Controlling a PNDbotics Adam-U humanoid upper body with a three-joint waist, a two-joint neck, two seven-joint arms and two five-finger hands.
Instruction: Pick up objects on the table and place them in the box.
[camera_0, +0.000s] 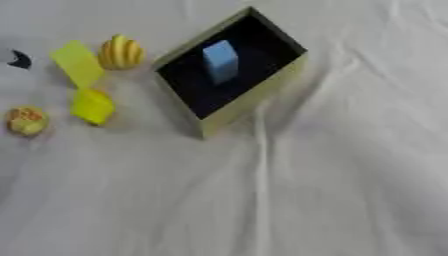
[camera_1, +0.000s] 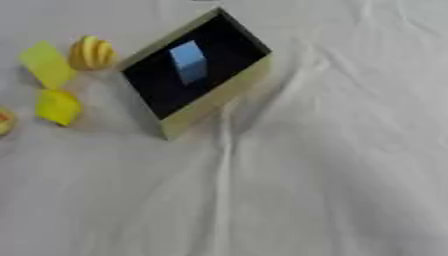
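— Where does the box sit?

— The box (camera_0: 229, 70) lies on the surface (camera_0: 332, 190), which is covered with a wrinkled white cloth, in the upper middle of the view. It is turned askew, one corner toward the near side, with pale yellowish walls and a black inside.

— Anything in it?

— One light blue block (camera_0: 220, 61), lying on the dark floor of the box, nearer its far half.

— And outside it?

— Four things, all to the left of the box. A round yellow object with darker stripes (camera_0: 121, 52) sits closest to the box's far left wall, near but apart from it. Just beside that, to its left, is a flat yellow piece (camera_0: 77, 63), tilted. Below the flat piece, touching or nearly touching its lower end (I cannot tell which), is a chunky yellow block (camera_0: 92, 106). Further left and a little nearer is a small round yellow thing with orange on top (camera_0: 26, 120), which the right eye view cuts off at its edge.

— The hands? How are the fingers?

— Only a fingertip of the left hand shows, at the left edge of the left eye view, so I cannot tell the state of the fingers.
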